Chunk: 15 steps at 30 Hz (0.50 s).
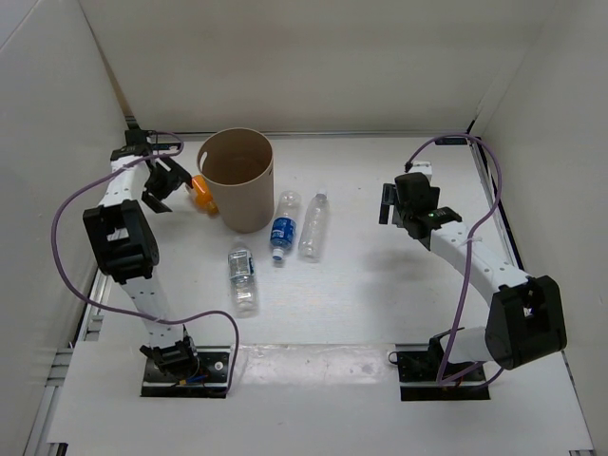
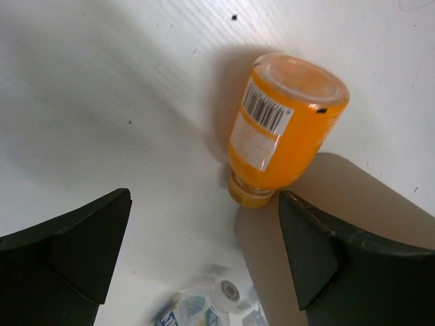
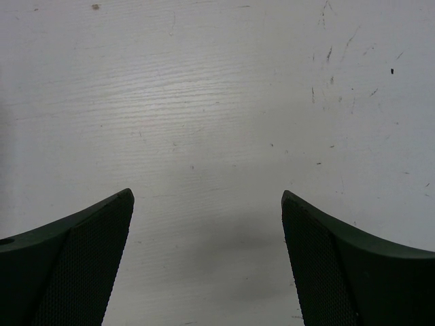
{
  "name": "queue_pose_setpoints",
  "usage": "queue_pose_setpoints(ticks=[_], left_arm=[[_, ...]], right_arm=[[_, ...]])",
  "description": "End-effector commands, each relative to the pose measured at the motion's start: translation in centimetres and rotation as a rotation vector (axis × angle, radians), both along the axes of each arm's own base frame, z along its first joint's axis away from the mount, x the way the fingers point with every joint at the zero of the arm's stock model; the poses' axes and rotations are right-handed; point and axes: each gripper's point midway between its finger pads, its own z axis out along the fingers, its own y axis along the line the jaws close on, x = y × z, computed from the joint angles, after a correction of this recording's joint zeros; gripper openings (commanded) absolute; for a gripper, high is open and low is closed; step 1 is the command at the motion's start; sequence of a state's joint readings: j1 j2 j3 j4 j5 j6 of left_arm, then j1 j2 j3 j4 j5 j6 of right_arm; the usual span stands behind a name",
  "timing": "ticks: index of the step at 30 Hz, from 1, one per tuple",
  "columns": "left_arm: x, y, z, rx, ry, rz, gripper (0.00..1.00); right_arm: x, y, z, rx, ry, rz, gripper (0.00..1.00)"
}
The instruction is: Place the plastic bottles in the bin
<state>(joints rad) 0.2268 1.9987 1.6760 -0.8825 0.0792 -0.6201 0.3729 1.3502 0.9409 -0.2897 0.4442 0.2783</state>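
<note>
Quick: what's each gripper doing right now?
Left gripper: open, holding nothing; orange bottle lies just ahead, ungripped.
Right gripper: open, holding nothing.

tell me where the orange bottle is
In the top view the orange bottle lies just left of the bin, close to the left gripper.

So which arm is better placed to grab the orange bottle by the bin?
Left. The left gripper, open, hovers right by the orange bottle lying beside the bin. The right gripper, also open, is across the table with only bare surface below it.
</note>
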Motion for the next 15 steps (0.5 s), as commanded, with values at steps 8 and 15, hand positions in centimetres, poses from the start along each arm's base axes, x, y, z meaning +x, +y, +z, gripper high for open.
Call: queue_pose_setpoints(ticks=[8,15], left_arm=[[4.0,-1.2,1.0,0.076,-0.103,-0.105,1.0],[5.4,-1.5,0.3,0.098,-0.105,-0.119,1.0]], right_arm=[[1.1,0.2,1.8,0.018,-0.047,0.0,0.9],[1.2,0.2,1.7,0.022,-0.047,0.004,0.9]])
